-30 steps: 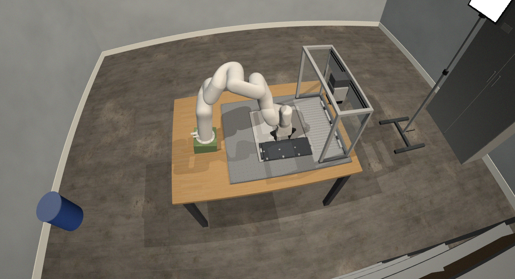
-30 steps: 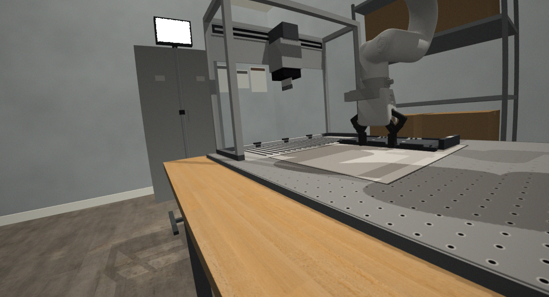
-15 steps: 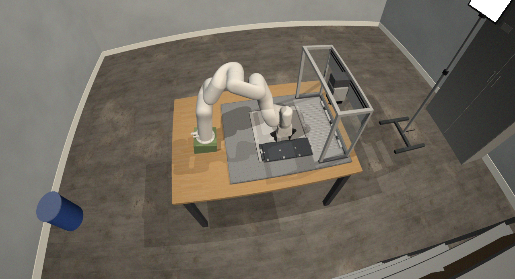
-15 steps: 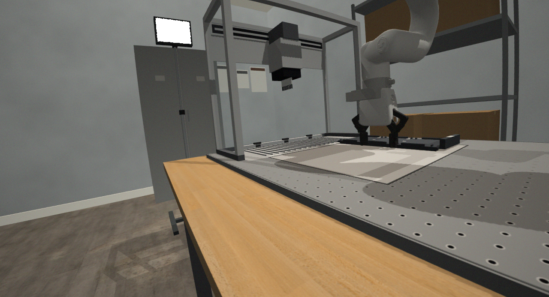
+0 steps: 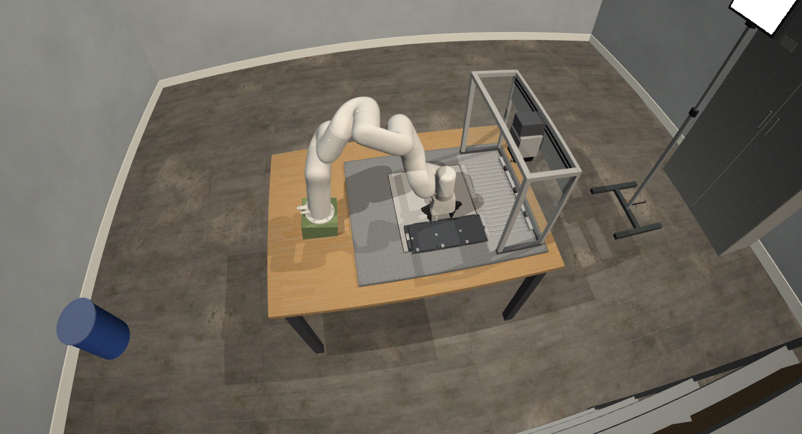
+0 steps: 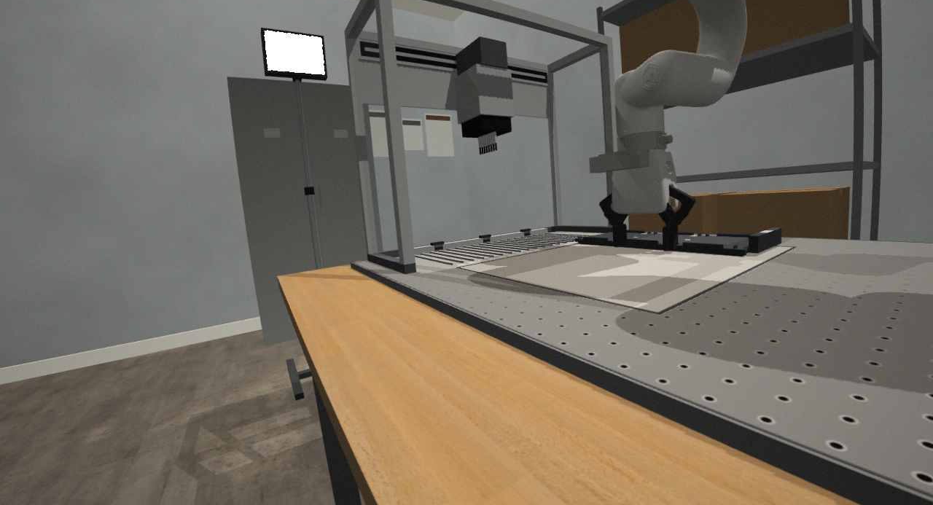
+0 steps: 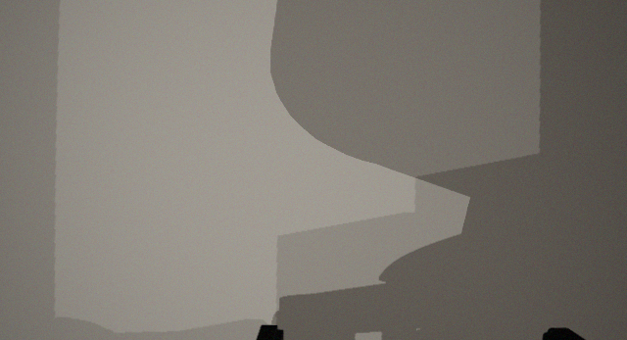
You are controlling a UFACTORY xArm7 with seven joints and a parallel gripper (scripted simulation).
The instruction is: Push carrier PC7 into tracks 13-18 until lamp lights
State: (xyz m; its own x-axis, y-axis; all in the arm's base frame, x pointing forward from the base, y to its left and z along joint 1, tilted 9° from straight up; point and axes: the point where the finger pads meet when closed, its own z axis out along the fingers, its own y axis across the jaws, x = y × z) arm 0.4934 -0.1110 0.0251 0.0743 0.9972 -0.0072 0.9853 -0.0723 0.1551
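The carrier PC7 (image 5: 445,234) (image 6: 704,242) is a flat dark plate. It lies on the pale mat (image 5: 399,198) (image 6: 652,273) in front of the right end of the loading rails (image 5: 499,196) (image 6: 482,248). My gripper (image 5: 440,213) (image 6: 639,243) is open and empty. It points straight down with its fingertips low at the carrier's long side, towards the middle of the mat. In the wrist view only the two fingertips show at the bottom edge, over the mat (image 7: 162,183) and its shadows. I see a lit lamp on a stand.
A metal frame (image 5: 521,173) (image 6: 391,143) stands over the rails, with a dark head (image 5: 527,129) (image 6: 484,91) hanging from its beam. The grey perforated board (image 5: 381,263) (image 6: 750,345) lies on the wooden table (image 5: 302,274) (image 6: 423,398). The arm's green base (image 5: 319,224) is at the left.
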